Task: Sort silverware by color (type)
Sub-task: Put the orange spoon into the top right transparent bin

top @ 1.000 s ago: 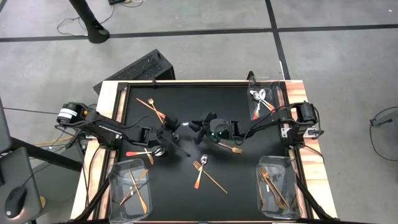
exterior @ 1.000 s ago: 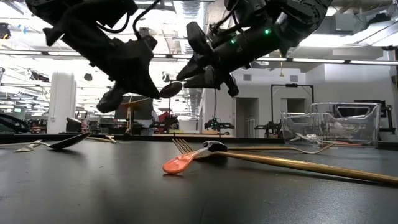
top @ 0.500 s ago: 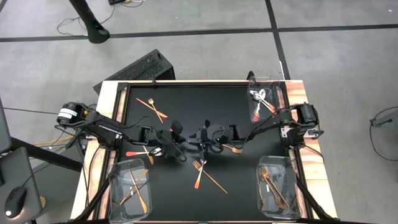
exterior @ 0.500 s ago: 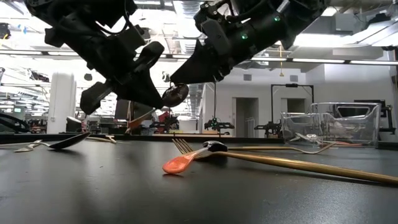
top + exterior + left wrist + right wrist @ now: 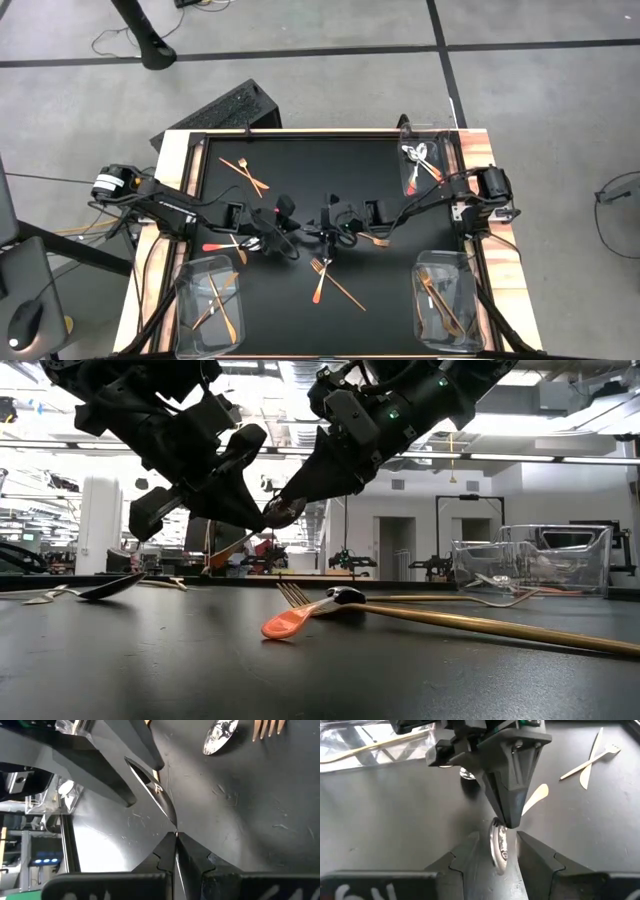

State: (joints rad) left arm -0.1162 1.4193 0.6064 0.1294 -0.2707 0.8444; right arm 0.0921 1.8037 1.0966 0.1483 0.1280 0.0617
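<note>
My left gripper (image 5: 291, 240) is shut on a silver spoon (image 5: 283, 511) with an orange handle (image 5: 228, 550), held above the middle of the black mat (image 5: 300, 160). My right gripper (image 5: 318, 233) faces it, open. Its two fingers (image 5: 470, 852) stand on either side of the spoon's bowl (image 5: 497, 845) with a gap on each side. On the mat lie an orange-handled spoon (image 5: 320, 278) crossing a gold fork (image 5: 345, 290), another gold fork (image 5: 376, 240), two crossed gold pieces (image 5: 250, 172) and a red-handled spoon (image 5: 225, 246). My left gripper pinches the spoon's neck (image 5: 174, 831), just behind the bowl, between its two fingertips. The fingers slant down from the table's left. The bowl sticks out past the tips toward my right gripper, and the handle runs back under the gripper. The spoon is lifted clear of the mat.
Three clear bins stand at the mat's edges. The front left bin (image 5: 208, 305) and front right bin (image 5: 448, 300) hold gold pieces. The far right bin (image 5: 420, 160) holds silver spoons. The mat's far middle has free room.
My right gripper has moved toward the table's front, rolling its wrist, until its fingers flank the spoon's bowl. My left gripper has also moved toward the table's front and turned its wrist, swinging the bowl toward my right gripper. The spoon has stayed held and clear of the mat.
</note>
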